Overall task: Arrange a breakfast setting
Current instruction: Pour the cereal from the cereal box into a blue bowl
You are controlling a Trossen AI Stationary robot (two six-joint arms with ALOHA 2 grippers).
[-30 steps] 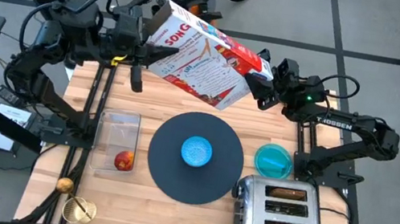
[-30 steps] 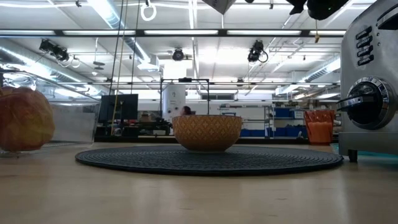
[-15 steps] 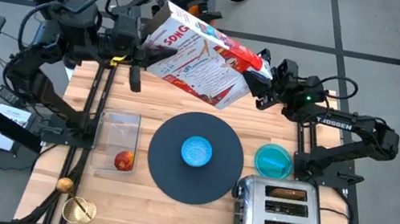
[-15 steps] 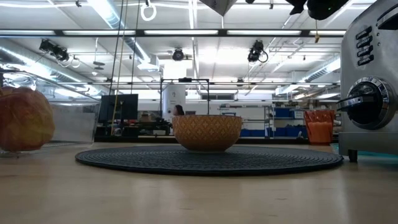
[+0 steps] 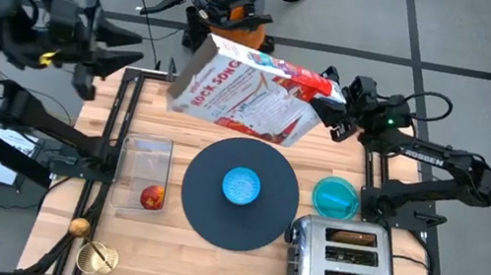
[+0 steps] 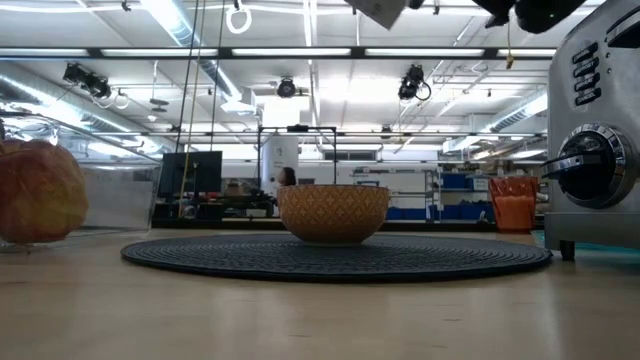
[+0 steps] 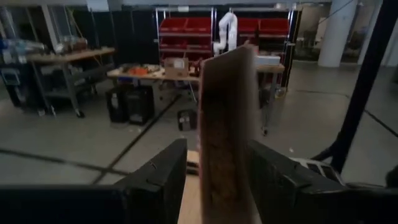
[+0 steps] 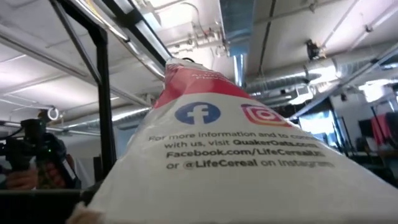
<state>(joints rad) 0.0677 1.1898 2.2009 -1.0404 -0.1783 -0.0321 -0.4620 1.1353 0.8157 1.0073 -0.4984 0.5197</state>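
The right end effector alone pinches the tilted cereal box by one end above the light-blue bowl on the mat; the left end effector gapes empty. The box could twist loose, spilling cereal on the counter.

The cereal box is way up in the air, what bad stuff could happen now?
Only the right gripper holds the cereal box, by one end; the left gripper is open and away. The tilted box might slip and fall onto the light-blue bowl and mat below, or spill cereal over the table.
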